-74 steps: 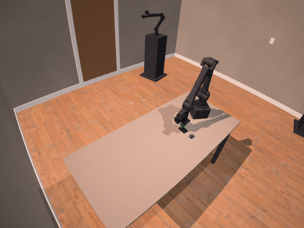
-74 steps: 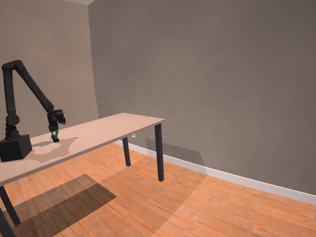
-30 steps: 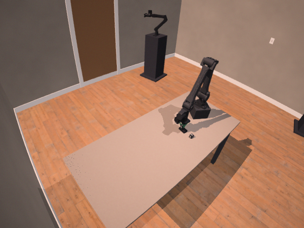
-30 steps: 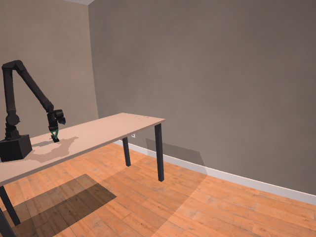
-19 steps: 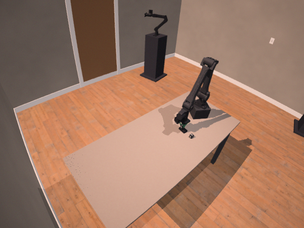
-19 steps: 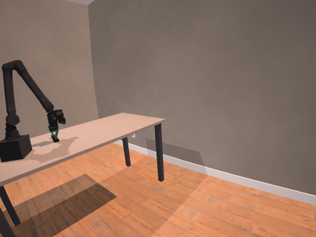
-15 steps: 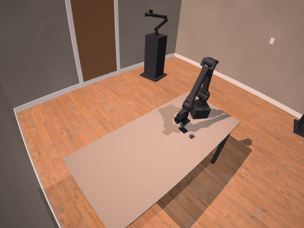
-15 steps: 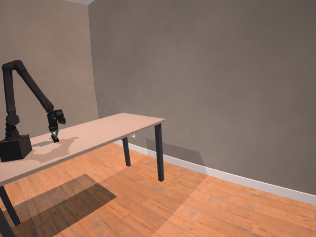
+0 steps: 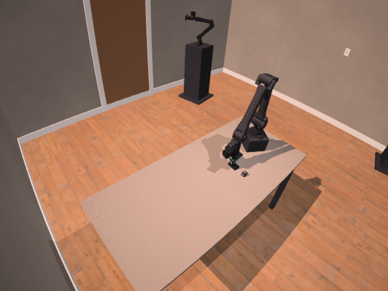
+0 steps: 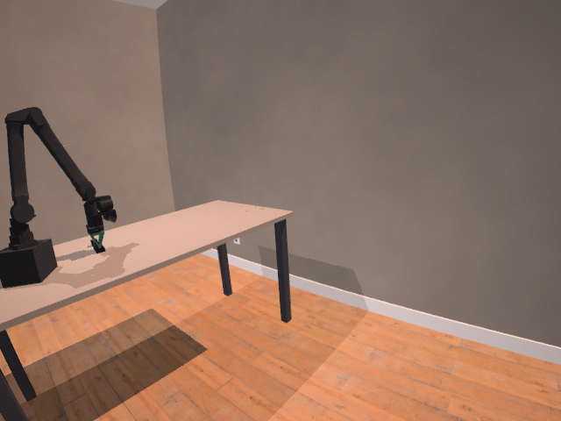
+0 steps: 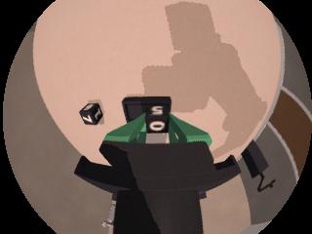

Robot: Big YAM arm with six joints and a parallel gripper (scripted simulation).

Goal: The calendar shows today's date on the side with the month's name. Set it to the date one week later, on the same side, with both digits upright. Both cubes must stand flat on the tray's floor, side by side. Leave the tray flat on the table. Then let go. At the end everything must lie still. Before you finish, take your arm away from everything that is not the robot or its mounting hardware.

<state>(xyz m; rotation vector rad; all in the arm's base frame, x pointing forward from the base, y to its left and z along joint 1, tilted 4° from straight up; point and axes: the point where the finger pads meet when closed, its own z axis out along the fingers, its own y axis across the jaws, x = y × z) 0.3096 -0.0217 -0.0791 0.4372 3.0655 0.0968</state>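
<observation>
1. Top: the gripper (image 9: 232, 160) (image 10: 97, 243) (image 11: 157, 116) is down at the black tray (image 9: 234, 167) (image 10: 100, 250) (image 11: 132, 100); a loose cube (image 9: 244, 173) (image 11: 91, 113) lies near it on the table (image 9: 188, 203) (image 10: 181, 226) (image 11: 97, 49).
2. Exterior: green fingers (image 10: 93, 238) reach the tray.
3. Wrist: the fingers pinch the numbered cube (image 11: 157, 125) at one end of the tray; the loose cube is outside.

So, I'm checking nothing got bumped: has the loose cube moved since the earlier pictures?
No visible shift: the loose cube keeps its place on the table beside the tray.
</observation>
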